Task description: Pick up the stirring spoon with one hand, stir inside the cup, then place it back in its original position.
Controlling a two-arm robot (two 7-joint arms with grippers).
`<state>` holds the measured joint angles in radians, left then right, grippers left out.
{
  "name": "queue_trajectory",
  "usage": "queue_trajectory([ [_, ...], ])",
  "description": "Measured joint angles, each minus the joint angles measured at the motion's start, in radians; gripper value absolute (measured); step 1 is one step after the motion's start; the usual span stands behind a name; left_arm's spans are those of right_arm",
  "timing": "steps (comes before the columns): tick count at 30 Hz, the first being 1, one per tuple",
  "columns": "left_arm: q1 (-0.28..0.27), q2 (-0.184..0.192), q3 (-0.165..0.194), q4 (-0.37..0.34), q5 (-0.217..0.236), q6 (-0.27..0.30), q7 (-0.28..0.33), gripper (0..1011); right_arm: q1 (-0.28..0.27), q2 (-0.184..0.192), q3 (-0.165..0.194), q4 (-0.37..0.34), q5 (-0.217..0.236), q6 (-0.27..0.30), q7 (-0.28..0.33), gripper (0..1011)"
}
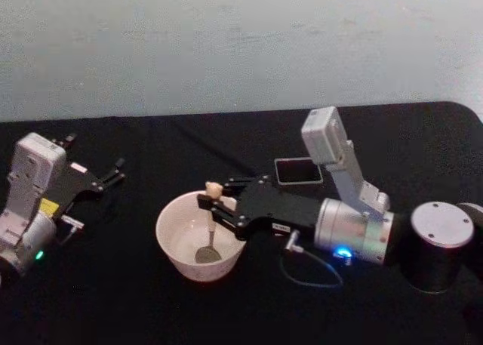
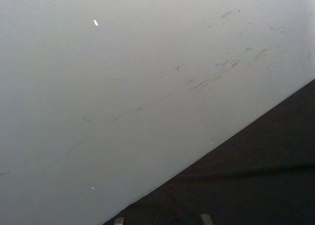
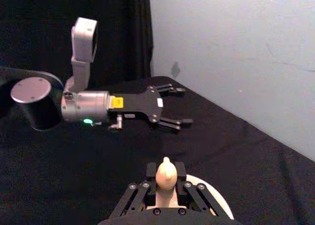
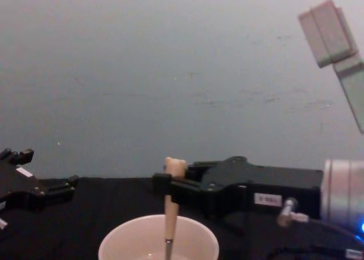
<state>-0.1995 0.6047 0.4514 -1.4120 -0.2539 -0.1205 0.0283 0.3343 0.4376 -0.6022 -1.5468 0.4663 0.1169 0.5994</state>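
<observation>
**Spoon upright in the cup, right gripper clamped on its handle**

The right gripper (image 1: 212,202) reaches in from the right over the cup (image 1: 170,212), its jaws clenched on the stirring spoon (image 1: 210,230) just below the bear head. The spoon's long axis stands close to vertical – bear head up, metal bowl down on the cup's floor, near its middle. Stirring looks to be the step in hand.

The holder (image 1: 298,180) stands behind the cup and to its right, apart from it and just beyond the right gripper's body – so the return calls for 1 lift straight up, clear of the rim, then a short carry back and right. The left gripper (image 1: 113,171) rests at the table's (image 1: 113,292) left, fingers spread and empty, farther from both.
</observation>
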Motion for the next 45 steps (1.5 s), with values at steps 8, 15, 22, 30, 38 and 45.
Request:
queue_trajectory([
  [8, 0.000, 0.000, 0.000, 0.000, 0.000, 0.000, 0.000, 1001, 0.028, -0.035, -0.028, 0.021, 0.002, 0.007, -0.010, 223],
  [15, 0.000, 0.000, 0.000, 0.000, 0.000, 0.000, 0.000, 1001, 0.073, -0.090, -0.046, 0.088, -0.022, -0.001, -0.045, 223],
  [22, 0.000, 0.000, 0.000, 0.000, 0.000, 0.000, 0.000, 1001, 0.113, -0.140, -0.042, 0.166, -0.057, -0.010, -0.091, 223],
  [30, 0.000, 0.000, 0.000, 0.000, 0.000, 0.000, 0.000, 1001, 0.134, -0.160, -0.006, 0.217, -0.084, -0.017, -0.121, 223],
  [38, 0.000, 0.000, 0.000, 0.000, 0.000, 0.000, 0.000, 1001, 0.106, -0.115, 0.021, 0.175, -0.092, -0.027, -0.100, 223],
  [45, 0.000, 0.000, 0.000, 0.000, 0.000, 0.000, 0.000, 1001, 0.054, -0.046, 0.040, 0.092, -0.068, -0.012, -0.054, 223],
])
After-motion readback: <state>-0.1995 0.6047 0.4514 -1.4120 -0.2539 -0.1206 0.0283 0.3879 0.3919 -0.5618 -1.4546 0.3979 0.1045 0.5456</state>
